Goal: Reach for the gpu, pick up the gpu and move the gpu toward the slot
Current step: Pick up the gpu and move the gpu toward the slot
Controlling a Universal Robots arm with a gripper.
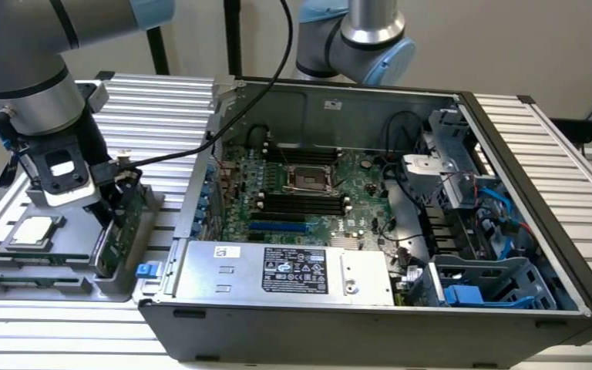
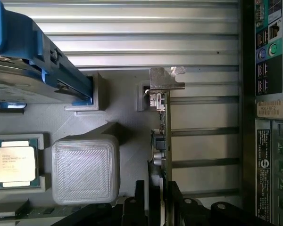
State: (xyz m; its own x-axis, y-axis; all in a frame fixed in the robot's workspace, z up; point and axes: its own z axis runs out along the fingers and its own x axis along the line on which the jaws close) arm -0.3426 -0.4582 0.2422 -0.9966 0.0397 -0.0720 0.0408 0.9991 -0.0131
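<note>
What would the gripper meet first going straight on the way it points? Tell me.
Most likely the thin green circuit-board card with the silver metal bracket, standing on edge in the grey plastic tray right ahead of the gripper.

Arm (image 1: 28,77) reaches down at the exterior view's left, wrist upright, gripper (image 1: 111,218) pointing straight down. Fingers (image 2: 174,200) stand close together, one on each face of the gpu (image 2: 164,117), grip closed.
</note>
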